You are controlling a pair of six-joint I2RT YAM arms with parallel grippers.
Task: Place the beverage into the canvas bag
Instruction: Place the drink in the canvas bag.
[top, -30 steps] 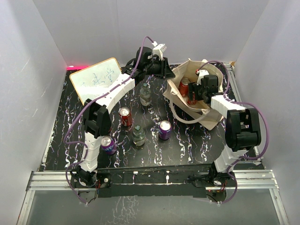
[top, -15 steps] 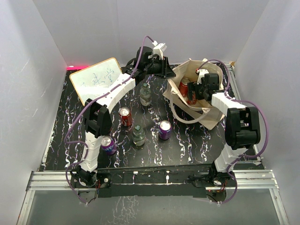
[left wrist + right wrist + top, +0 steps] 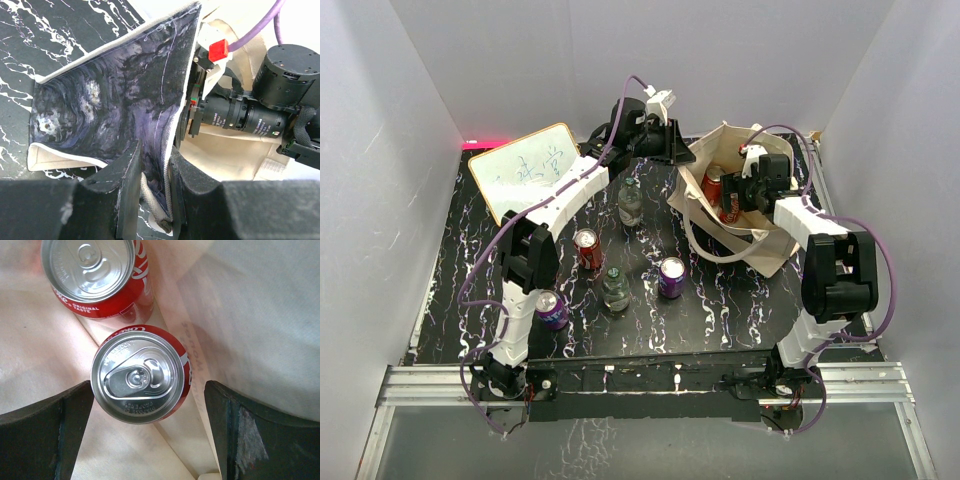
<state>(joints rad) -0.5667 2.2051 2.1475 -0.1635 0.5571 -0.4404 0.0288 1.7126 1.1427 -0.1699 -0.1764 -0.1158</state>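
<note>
While your right hand (image 3: 147,390) stands wide astride the red can (image 3: 137,372) upright inside the canvas bag (image 3: 760,250), whose rim your left hand (image 3: 152,170) pinches, expect a slick, dentable wall and grasp mid-body, gently.

Far red can (image 3: 94,276): "ORIGINAL TASTE" in white on its side.
Near red can (image 3: 141,376): white lettering at the rim, too small for me to read.
Whiteboard (image 3: 525,170), far left: handwriting I cannot make out.
</note>
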